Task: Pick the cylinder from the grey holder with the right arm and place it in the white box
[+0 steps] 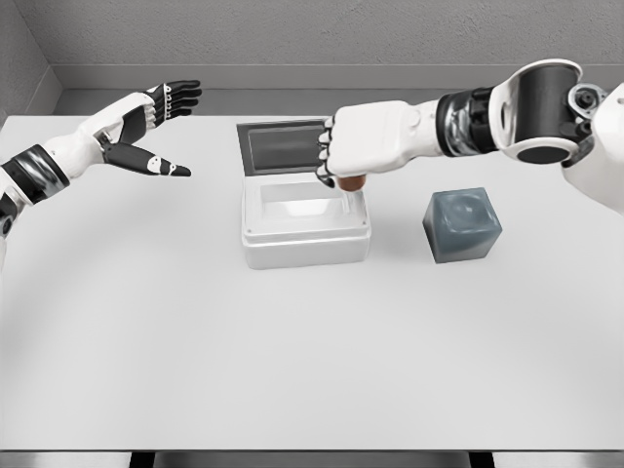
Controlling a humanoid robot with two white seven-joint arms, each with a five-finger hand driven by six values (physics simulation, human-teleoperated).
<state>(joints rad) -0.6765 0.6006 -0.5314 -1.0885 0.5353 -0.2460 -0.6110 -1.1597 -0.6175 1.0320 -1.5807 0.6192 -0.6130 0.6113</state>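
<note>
Under both hands, white table (pixel 292 370), wide and flat. Just below the right hand (pixel 363 139), white box (pixel 304 226), lid standing open behind. To the right of this hand and lower, grey holder (pixel 462 224), apart from the box. Right hand curled tight around brown cylinder (pixel 352 182), lower end showing under the fingers, above the box's right rim. Far to the left, left hand (pixel 146 122), fingers spread, holding nothing.

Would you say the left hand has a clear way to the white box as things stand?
Probably yes. The left hand is open above the table, left of the white box, with nothing between them. The right hand holds the cylinder over the box's right side, crowding it.
</note>
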